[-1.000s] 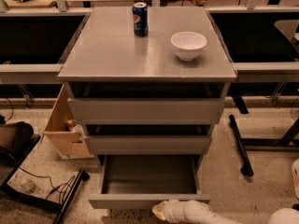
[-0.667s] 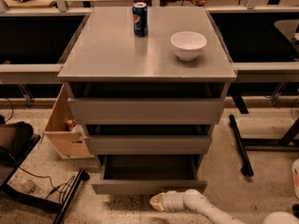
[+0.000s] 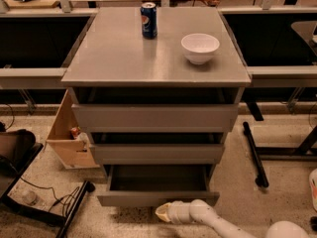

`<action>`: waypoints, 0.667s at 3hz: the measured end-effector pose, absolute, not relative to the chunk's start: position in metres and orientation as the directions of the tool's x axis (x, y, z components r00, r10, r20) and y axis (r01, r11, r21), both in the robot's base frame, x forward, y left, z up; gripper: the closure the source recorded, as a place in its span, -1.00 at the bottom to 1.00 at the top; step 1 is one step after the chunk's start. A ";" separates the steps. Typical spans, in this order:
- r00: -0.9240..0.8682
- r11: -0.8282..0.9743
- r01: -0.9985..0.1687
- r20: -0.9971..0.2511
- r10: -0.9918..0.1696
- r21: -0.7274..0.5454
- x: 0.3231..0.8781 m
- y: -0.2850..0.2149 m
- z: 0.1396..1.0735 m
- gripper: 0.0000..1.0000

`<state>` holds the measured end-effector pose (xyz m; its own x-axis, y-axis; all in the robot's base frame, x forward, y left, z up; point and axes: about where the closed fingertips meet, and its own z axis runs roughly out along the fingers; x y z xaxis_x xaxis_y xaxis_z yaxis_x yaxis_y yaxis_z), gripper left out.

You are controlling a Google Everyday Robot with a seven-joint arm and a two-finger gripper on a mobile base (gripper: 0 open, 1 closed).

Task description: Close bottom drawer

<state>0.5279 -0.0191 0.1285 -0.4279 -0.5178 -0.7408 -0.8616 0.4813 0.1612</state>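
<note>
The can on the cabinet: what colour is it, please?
Blue can, camera view; gripper by bottom drawer.

Pepsi logo on blue can (image 3: 148,20)

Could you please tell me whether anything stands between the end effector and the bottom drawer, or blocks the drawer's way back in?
Nothing visible does. The end effector is right in front of the bottom drawer, near the middle of its front, and the drawer's visible inside holds nothing.
</note>
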 end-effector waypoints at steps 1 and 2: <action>-0.388 0.468 -0.874 -0.770 -0.506 0.133 0.556 0.000 0.105 1.00; -0.378 0.466 -0.876 -0.776 -0.504 0.124 0.562 0.001 0.103 1.00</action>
<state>0.5620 0.0014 0.1029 -0.3783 -0.5040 -0.7765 -0.8760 0.4659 0.1244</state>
